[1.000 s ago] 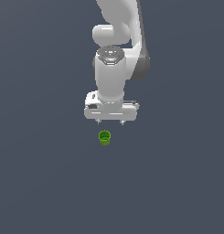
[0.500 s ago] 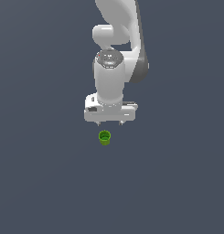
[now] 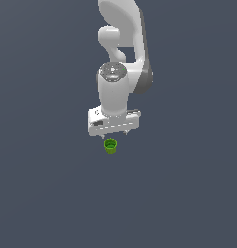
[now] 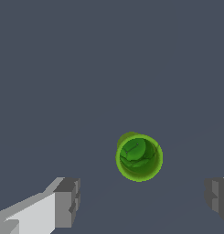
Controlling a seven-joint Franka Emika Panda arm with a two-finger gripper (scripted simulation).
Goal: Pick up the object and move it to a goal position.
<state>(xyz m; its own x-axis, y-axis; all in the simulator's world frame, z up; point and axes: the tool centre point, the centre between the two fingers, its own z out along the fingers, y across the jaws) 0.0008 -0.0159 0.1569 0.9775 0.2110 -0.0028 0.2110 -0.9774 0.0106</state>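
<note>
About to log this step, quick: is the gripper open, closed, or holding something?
Gripper: open, holding nothing; the green cup sits free between the spread fingers.

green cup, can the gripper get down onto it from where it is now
Probably yes. The green cup stands upright and alone on the bare floor, and the gripper hangs open just above it, its fingers spread wider than the rim. Nothing lies between them.

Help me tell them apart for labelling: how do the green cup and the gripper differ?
The cup is bright green; the gripper is white with grey fingertips. The cup is far smaller than the gripper. The cup rests upright on the floor, while the open gripper hangs above it, not touching.
</note>
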